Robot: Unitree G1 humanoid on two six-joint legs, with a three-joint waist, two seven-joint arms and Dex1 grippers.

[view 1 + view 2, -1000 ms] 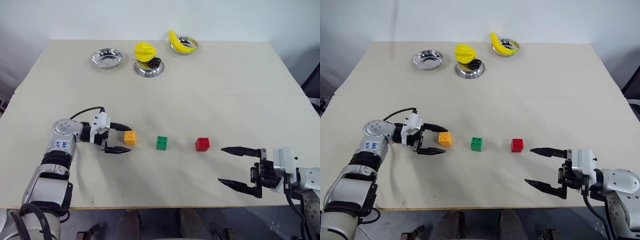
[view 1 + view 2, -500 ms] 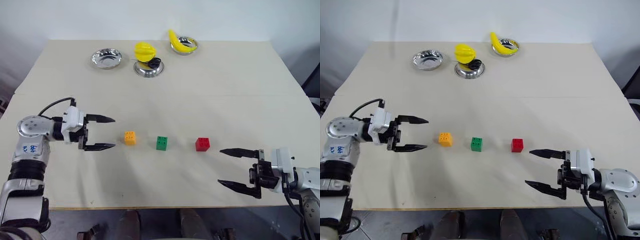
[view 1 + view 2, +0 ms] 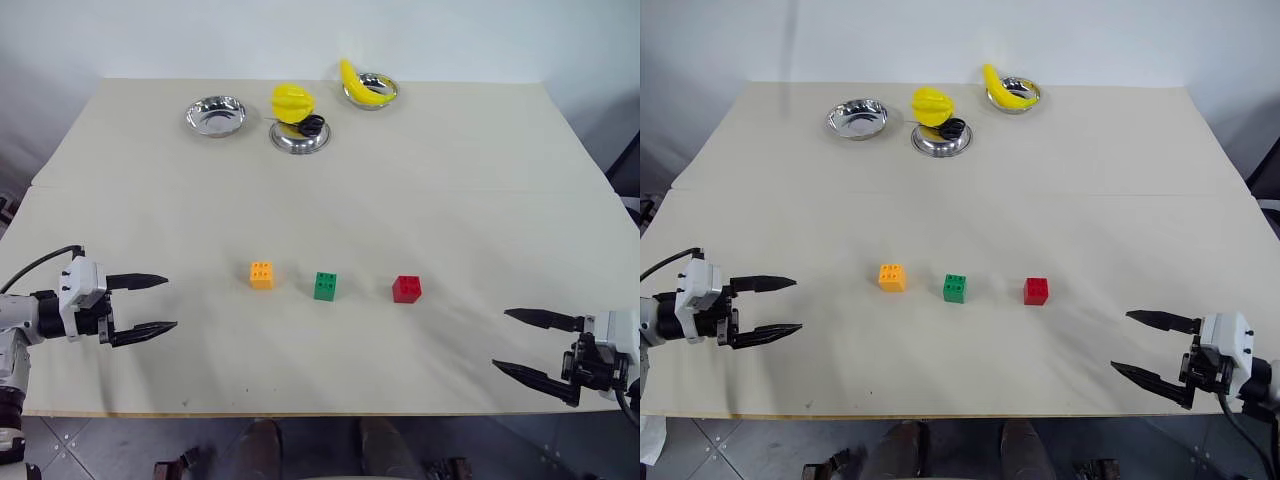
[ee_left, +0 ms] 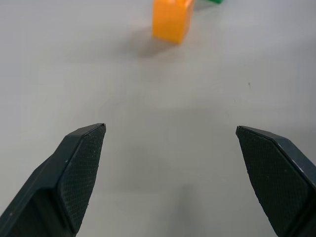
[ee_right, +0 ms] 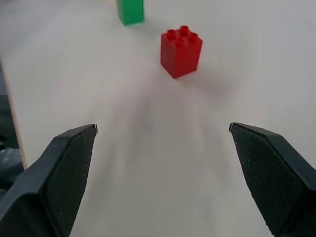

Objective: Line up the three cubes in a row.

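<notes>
Cubes: orange-yellow cube [image 3: 261, 274], green cube [image 3: 325, 286], red cube [image 3: 406, 289] in a row, mid-table.
Left gripper [image 3: 148, 305]: fingers apart, empty, well left of them.
Right gripper [image 3: 520, 343]: spread, empty, near right.
Table [image 3: 450, 180]: beige.

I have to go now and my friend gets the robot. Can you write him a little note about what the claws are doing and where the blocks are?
Left claw: open, empty, hanging over the table's left edge, apart from the blocks.
Right claw: open, empty, near the table's front right corner.
Blocks: orange-yellow cube, green cube and red cube sit on the table in a row from left to right, with gaps between them, none touching.
Done: the three look lined up.
Left: probably nothing; maybe nudge the orange-yellow one, which sits slightly farther back.
</notes>
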